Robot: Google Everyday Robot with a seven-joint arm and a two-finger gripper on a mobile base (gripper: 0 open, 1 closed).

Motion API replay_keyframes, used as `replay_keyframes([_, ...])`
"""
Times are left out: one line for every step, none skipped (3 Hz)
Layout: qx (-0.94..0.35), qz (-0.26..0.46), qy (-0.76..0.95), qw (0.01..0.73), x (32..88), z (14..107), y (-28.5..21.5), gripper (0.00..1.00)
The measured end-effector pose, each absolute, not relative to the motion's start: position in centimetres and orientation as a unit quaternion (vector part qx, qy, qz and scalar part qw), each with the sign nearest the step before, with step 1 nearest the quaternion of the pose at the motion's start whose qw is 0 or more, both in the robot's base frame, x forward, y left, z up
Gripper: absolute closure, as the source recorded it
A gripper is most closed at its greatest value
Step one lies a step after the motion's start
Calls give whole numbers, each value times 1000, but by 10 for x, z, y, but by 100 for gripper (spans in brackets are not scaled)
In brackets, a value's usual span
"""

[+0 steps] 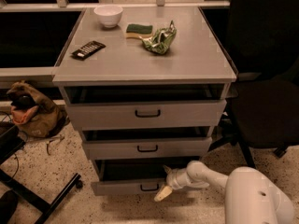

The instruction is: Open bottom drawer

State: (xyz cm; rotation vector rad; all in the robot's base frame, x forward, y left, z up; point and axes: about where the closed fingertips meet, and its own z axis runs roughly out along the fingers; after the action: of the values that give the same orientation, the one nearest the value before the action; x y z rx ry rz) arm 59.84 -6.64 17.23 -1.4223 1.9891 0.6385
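Note:
The grey cabinet has three drawers. The bottom drawer (122,187) is the lowest grey front, with a small dark loop handle (149,187) at its centre; it stands pulled out a little, with a dark gap above it. My gripper (164,183) is at the end of the white arm coming in from the lower right, just right of that handle and against the drawer front. One pale fingertip (162,193) points down and left below the front's edge.
The middle drawer (147,148) and top drawer (147,113) are also slightly out. On the cabinet top (196,64) lie a white bowl (108,15), a sponge (138,30), a green bag (160,39) and a dark remote (88,49). A black chair (266,101) stands right; a brown bag (32,111) lies left.

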Motion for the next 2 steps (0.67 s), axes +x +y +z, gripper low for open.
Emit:
replay_keyframes([-531,240,772,253,566,176,-80,0])
replay_keyframes([-531,244,786,203,531,181,-85,0])
